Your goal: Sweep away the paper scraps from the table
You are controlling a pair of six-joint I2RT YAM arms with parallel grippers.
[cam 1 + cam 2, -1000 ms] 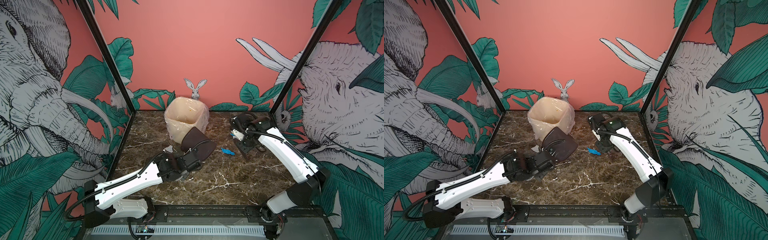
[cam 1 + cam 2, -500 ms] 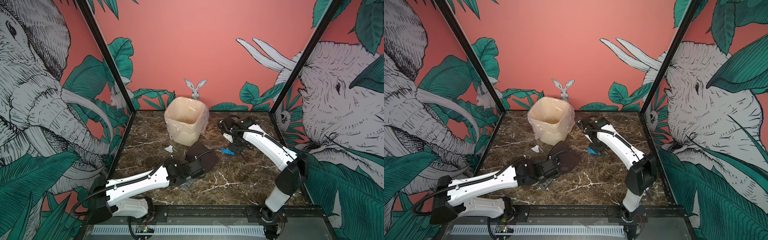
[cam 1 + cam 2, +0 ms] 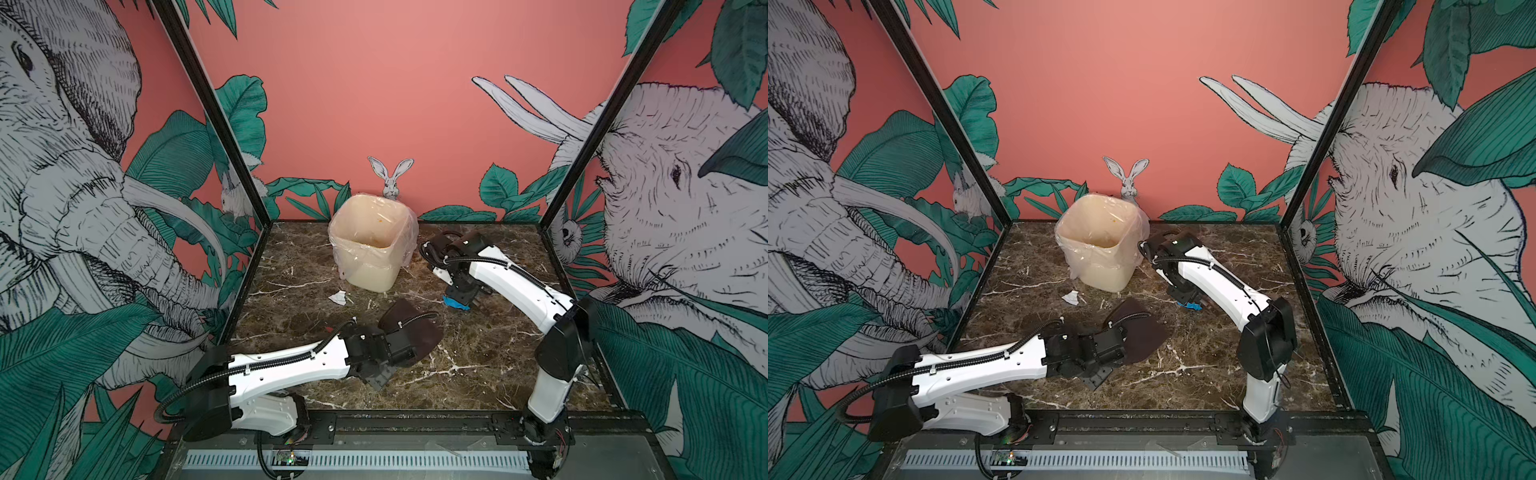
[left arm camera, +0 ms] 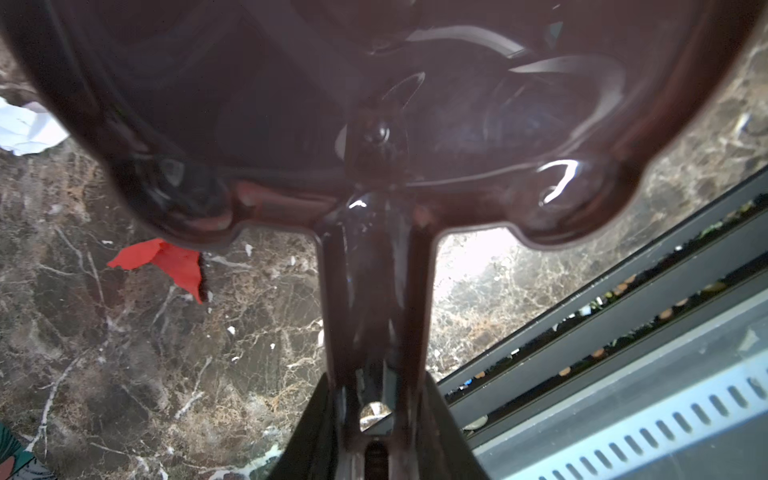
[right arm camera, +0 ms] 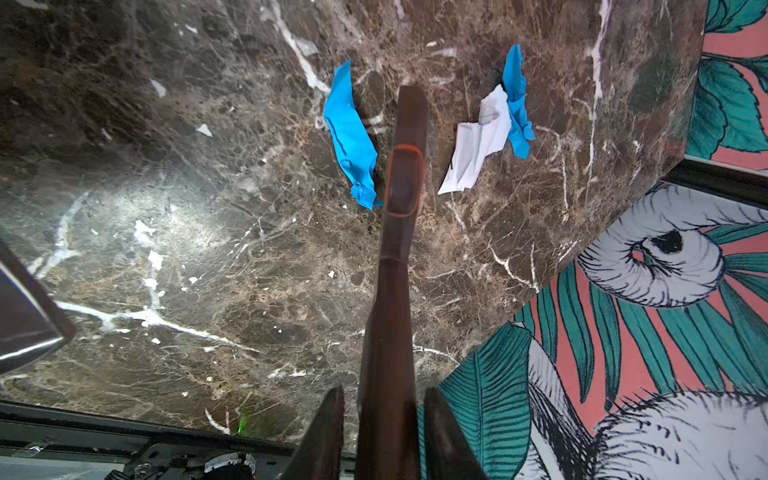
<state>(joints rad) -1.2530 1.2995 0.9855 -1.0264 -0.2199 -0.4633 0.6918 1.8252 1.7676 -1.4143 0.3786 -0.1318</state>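
We see the counter (image 3: 478, 365) with the bin (image 3: 370, 270) at 12 o'clock. Our left claw (image 4: 376, 399) clamps the dustpan (image 3: 419, 340) handle mid-counter; the right claw (image 5: 384, 411) pinches a brown handle (image 5: 405, 166) at 2 o'clock. The paper scraps (image 5: 349, 133) lie on the counter: top views give one white scrap (image 3: 337, 297), one blue; right wrist adds more blue and white, left wrist a red scrap (image 4: 166, 262).

Lined bin (image 3: 371, 272); brown dustpan (image 3: 424, 338); brush (image 5: 402, 174)

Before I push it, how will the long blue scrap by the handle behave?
The long blue scrap looks thin and creased: probably floppy, very light. Its crumpled end suggests it may fold or skip rather than slide across the table.
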